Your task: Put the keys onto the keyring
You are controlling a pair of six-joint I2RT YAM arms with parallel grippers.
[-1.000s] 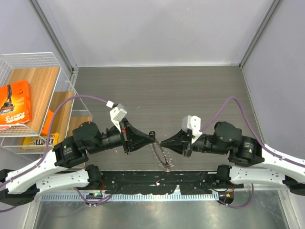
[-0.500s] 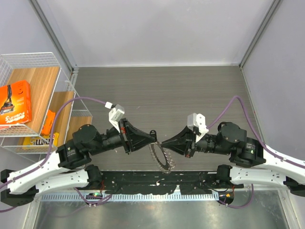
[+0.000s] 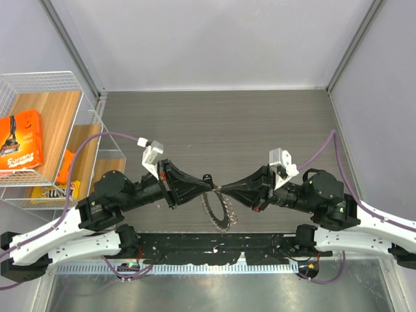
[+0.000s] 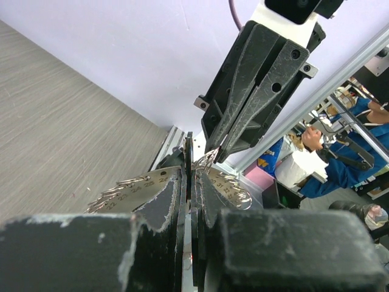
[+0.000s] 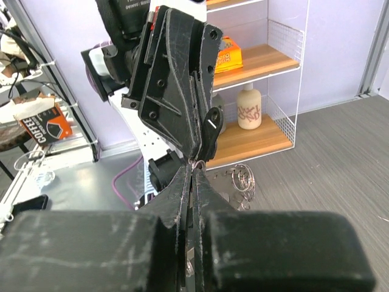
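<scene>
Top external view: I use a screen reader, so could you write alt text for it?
Two arms reach inward from the near edge, the left gripper and right gripper both shut and meeting tip to tip, a spiky keyring hanging at their tips. A wire shelf with boxes stands left of the grey table.

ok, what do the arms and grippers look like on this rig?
Both alike: left arm and right arm have white links with black motor joints. The left gripper and right gripper are black, wedge-shaped, scuffed pale at edges. A purple cable loops to a white wrist camera mount on each.
</scene>
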